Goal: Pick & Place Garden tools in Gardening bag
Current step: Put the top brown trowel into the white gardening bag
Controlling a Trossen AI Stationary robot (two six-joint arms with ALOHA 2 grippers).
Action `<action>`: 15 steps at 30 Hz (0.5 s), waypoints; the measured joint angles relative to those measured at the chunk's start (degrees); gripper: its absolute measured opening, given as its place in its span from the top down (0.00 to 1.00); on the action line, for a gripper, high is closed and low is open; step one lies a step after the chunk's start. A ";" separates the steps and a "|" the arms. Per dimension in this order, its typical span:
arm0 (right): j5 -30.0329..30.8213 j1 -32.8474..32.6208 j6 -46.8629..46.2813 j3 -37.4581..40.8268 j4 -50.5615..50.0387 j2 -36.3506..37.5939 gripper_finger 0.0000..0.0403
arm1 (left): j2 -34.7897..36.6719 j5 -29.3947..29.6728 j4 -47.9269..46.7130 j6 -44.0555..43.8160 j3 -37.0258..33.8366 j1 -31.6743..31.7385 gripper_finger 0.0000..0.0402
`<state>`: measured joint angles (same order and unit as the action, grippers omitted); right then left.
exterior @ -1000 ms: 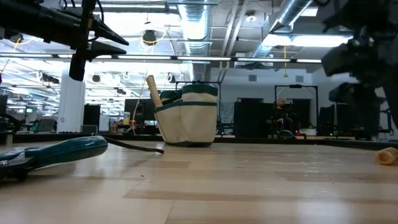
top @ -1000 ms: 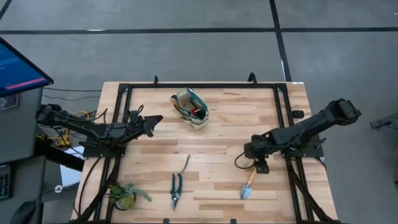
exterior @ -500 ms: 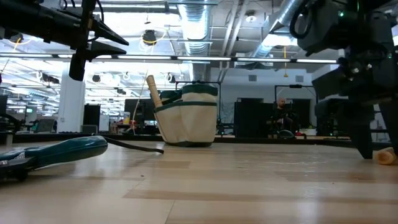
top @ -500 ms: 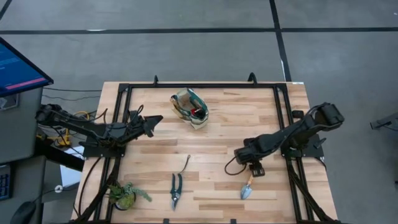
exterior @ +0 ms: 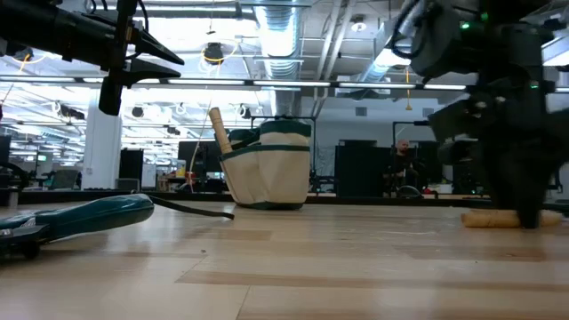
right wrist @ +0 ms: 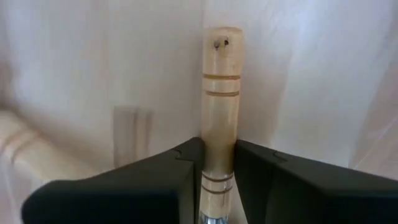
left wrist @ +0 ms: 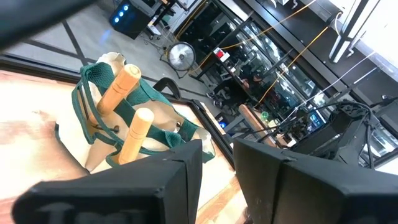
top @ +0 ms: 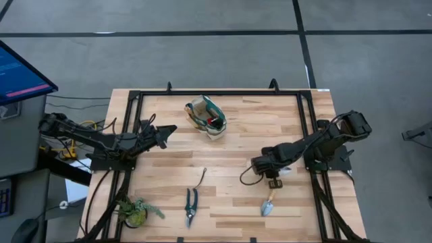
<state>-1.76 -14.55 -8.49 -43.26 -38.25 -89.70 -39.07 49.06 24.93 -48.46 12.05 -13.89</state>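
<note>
pale smooth wood trowel handle [right wrist: 220, 99] with grooved rings, cream fabric gardening bag [left wrist: 118, 140], matt light-wood table [top: 243, 128]

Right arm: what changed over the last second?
The right tool swung in from the table's right side and came down over another wooden-handled tool beside the trowel, its fingers now closed on the handle. The left tool, bag and shears are unchanged.

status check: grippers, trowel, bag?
Right gripper down on wooden-handled tool beside trowel, fingers closed on its handle. Left gripper hovers, waiting, left of bag. Shears on table, clear of path.
</note>
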 joint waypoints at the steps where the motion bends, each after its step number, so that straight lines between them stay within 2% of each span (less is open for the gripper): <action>1: 0.57 0.94 0.14 0.09 2.14 0.45 0.86 | 0.01 0.00 0.01 -0.09 0.00 0.00 0.80; 5: 1.76 7.27 2.28 -0.15 8.36 5.71 0.86 | 0.02 0.00 0.07 -0.21 0.00 0.00 0.80; 9: -0.10 16.78 6.19 -0.08 17.43 11.98 0.86 | 0.01 0.07 0.17 -0.39 0.00 0.00 0.80; 12: -4.77 24.76 11.19 -0.16 27.31 15.53 0.86 | 0.02 0.07 0.72 -0.45 0.00 0.00 0.80; 15: -13.26 32.64 15.27 -0.21 36.78 16.93 0.86 | 0.00 0.11 1.64 -0.46 0.00 0.00 0.80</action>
<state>-15.02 18.09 6.78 -43.46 -1.47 -72.77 -39.07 49.17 26.57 -48.91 12.05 -13.89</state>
